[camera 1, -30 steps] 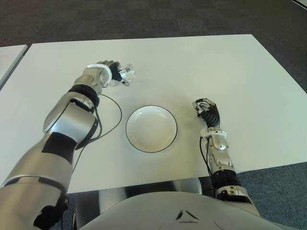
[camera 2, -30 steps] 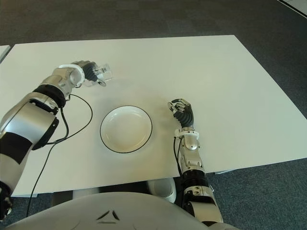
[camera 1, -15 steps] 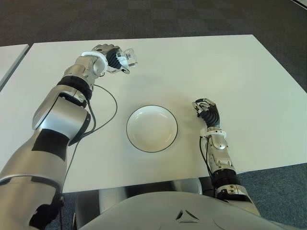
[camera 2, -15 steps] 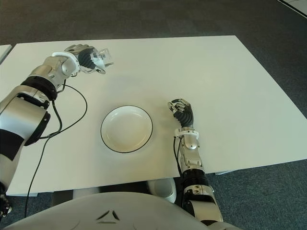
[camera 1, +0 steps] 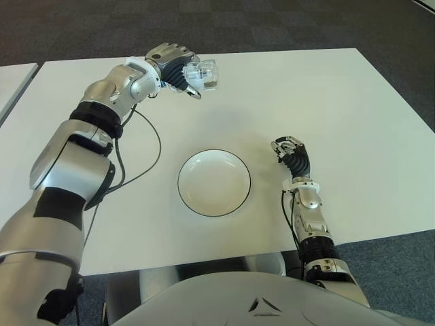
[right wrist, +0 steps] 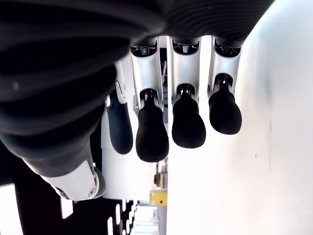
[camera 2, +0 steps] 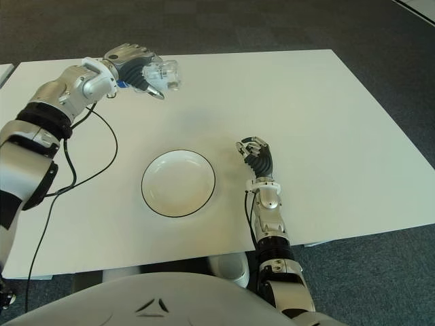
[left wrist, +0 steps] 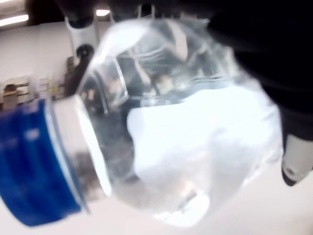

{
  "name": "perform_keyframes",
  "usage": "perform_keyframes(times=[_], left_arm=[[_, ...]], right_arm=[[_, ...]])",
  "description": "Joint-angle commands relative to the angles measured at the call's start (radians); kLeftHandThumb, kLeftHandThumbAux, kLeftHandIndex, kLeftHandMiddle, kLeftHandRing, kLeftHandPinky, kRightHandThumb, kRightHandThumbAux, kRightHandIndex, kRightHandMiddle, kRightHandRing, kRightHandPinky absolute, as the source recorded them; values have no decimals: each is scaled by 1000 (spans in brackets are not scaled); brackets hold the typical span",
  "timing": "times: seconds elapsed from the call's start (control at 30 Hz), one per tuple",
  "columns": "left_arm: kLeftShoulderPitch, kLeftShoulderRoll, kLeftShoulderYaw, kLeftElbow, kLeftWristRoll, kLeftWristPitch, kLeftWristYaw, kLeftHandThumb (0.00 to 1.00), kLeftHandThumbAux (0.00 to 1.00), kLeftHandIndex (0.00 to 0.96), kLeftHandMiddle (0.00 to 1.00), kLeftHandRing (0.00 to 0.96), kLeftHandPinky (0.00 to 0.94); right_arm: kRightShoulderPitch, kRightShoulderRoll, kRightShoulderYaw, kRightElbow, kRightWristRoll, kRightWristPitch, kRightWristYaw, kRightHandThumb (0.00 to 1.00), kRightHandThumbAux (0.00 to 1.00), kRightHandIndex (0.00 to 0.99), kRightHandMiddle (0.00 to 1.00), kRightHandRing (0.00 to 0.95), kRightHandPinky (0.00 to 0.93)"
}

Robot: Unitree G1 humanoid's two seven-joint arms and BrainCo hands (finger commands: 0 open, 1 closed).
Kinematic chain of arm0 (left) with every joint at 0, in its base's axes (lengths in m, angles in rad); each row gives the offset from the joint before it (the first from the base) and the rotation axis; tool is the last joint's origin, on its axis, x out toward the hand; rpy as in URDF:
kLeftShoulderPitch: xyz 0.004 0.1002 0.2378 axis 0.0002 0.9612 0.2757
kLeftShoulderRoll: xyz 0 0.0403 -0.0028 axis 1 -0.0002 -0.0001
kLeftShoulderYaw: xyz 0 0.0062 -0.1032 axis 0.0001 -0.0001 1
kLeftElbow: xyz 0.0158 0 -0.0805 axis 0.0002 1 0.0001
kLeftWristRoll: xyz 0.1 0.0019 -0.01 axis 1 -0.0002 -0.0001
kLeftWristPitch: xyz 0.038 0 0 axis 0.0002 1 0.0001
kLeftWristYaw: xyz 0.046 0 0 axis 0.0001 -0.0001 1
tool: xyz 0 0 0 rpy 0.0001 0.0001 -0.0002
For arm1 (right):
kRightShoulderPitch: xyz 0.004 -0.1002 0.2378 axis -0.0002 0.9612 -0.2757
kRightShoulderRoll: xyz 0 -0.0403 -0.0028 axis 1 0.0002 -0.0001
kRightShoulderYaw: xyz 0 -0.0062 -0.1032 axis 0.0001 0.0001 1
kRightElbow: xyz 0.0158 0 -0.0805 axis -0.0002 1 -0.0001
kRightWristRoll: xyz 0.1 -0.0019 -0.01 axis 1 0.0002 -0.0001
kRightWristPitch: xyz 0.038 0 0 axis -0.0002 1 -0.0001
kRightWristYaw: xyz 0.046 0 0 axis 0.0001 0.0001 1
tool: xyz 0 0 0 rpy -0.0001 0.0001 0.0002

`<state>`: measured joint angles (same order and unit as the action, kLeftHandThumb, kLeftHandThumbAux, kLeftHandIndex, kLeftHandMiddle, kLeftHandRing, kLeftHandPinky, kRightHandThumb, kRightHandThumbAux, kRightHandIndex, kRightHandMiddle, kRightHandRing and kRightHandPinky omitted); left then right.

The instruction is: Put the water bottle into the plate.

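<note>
White counter (camera 1: 340, 95) across most of the head views, dark carpet (camera 1: 272, 20) beyond its far edge. Clear water bottle (camera 1: 202, 73) lifted off the counter over its far left part, lying roughly sideways, blue cap (left wrist: 29, 161) plain in the left wrist view. Gripped all round by the left hand (camera 1: 175, 68), dark fingers wrapped on the body (transparent end poking out toward the middle). White plate (camera 1: 214, 183) with a dark rim nearer the robot, well apart from the bottle, nothing in it. Black cable (camera 1: 139, 166) looping across the counter left of the plate. Right hand (camera 1: 292, 157) to the plate's right, fingers (right wrist: 151, 132) curled and holding nothing.
</note>
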<state>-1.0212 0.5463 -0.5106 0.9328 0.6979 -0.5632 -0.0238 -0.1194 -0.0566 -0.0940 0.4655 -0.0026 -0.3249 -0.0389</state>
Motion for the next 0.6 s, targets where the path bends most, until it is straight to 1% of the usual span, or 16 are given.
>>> perform_keyframes(times=[0.03, 0.17, 0.37, 0.5, 0.6], left_arm=[[115, 15, 6, -129, -24, -52, -39, 854, 669, 397, 533, 875, 828], [175, 10, -12, -227, -13, -76, -75, 854, 668, 399, 535, 874, 824], [269, 26, -8, -392, -37, -109, -157, 855, 668, 399, 535, 871, 827], [366, 36, -33, -468, -95, -223, -229, 855, 668, 400, 537, 869, 833], [390, 34, -39, -473, -114, -267, -260, 854, 667, 400, 538, 868, 849]], right_arm=[[-1, 2, -1, 17, 6, -3, 6, 702, 731, 439, 754, 740, 717], [-3, 1, -1, 20, 5, -7, 9, 701, 731, 439, 754, 740, 712], [-5, 1, 0, 23, -2, -9, 2, 701, 731, 439, 757, 742, 712], [-4, 1, 3, 16, -10, 1, -7, 700, 731, 438, 759, 744, 712], [-3, 3, 4, 10, -8, 8, -7, 700, 732, 438, 760, 745, 723]])
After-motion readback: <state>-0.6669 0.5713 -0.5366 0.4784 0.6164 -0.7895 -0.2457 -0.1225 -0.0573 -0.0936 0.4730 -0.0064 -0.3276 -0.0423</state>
